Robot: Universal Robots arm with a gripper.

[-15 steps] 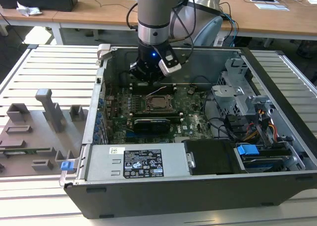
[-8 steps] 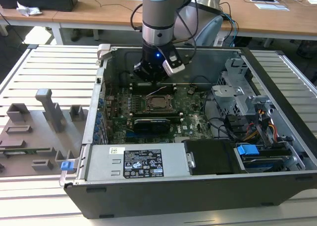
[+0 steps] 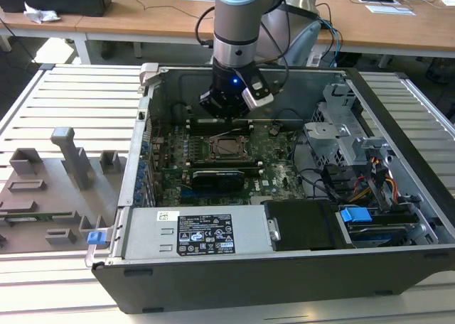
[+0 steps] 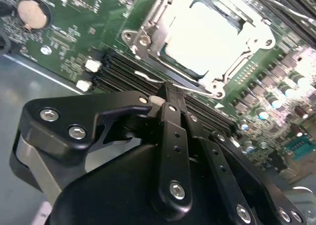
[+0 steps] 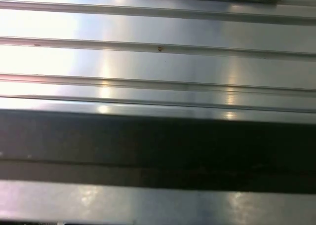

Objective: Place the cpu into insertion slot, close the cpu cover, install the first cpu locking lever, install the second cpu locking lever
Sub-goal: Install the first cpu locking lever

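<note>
Claw [image 3: 228, 111] is inside the case [image 3: 146, 125], pointing down at the board [image 4: 74, 47]. The fingers [image 4: 170, 101] look drawn together and we see nothing pinched between them.

The relation that matters is that the slot [image 3: 229, 148] lies just beyond the fingertips. Between the two there's only a bank of long black slots [image 4: 118, 67]. In the exterior view the slot is close under the claw, on the side nearer the camera.

The cpu [image 4: 207, 35] is seated in the slot, its bright metal top showing through the window of the cover [image 4: 154, 22]. We judge the cover is down over it, framing it on all sides.

A thin wire lever [image 4: 148, 78] runs along the slot edge nearest the claw, so its long axis is crosswise to the fingers. It's just off the tip, and we can't tell whether it touches. We can't tell whether it's latched either.

Count:
- claw: 1
- cpu: 1
- slot: 1
- cover: 1
- lever: 1 clearly made out; a second we can't confirm
- coin cell [image 4: 32, 14]: 1, well off to the claw's side
</note>
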